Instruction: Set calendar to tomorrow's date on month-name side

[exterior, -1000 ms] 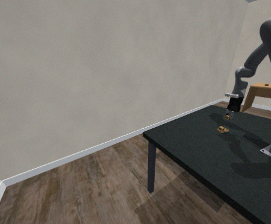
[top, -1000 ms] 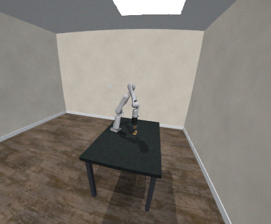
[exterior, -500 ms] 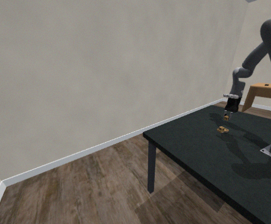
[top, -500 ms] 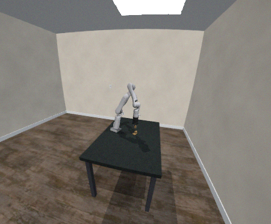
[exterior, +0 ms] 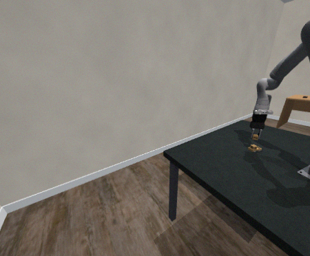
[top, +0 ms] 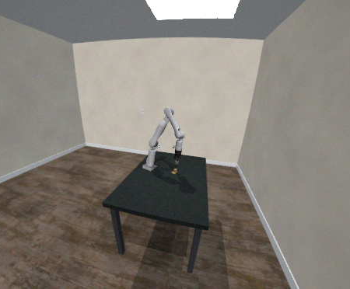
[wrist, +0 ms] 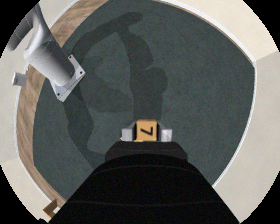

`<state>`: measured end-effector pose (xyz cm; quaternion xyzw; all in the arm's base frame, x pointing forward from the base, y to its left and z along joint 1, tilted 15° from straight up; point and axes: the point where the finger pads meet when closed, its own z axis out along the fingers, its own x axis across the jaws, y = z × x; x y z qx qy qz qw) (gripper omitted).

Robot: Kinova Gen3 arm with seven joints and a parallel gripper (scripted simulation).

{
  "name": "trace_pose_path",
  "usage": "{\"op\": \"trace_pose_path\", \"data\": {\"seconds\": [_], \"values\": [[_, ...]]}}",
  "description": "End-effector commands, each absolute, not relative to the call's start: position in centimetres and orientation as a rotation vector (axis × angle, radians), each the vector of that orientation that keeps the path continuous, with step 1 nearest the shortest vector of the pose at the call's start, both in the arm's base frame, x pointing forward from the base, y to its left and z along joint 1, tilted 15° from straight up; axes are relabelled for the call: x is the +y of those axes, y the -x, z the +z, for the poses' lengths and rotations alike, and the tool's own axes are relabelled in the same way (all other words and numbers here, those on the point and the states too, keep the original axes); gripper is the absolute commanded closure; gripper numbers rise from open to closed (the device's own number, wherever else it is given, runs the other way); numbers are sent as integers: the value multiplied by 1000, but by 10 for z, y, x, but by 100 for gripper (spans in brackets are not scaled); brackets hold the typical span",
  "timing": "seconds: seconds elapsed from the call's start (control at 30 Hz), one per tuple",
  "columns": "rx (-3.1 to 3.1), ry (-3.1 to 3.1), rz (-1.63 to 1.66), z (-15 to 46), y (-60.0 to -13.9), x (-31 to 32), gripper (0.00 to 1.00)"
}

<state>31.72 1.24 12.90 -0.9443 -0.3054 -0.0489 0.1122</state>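
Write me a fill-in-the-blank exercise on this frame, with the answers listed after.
The gripper is shut on a wooden ____.
In the wrist view, the dark digit on the held piece is a ____.
The arm's base plate is fixed to the ____.
The held piece hangs ____ the tabletop.

Missing words: cube; 7; table; above.
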Motion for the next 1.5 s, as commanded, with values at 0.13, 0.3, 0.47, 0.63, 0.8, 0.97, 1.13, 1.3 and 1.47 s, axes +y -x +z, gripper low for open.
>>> {"op": "trace_pose_path", "data": {"seconds": [0.13, 0.3, 0.47, 0.63, 0.8, 0.97, 1.13, 1.3, 1.47], "values": [[-1244, 2649, -192, 135, -321, 34, 43], [-1639, 2449, -240, 140, -322, 56, 43], [-1976, 2218, -282, 144, -324, 76, 43], [-2140, 2080, -304, 147, -325, 86, 43], [-2344, 1878, -332, 151, -326, 101, 43], [-2467, 1738, -349, 153, -327, 110, 43], [-2516, 1677, -357, 154, -327, 114, 43], [-2534, 1654, -359, 155, -327, 116, 43], [-2535, 1652, -359, 155, -327, 116, 43]]}}
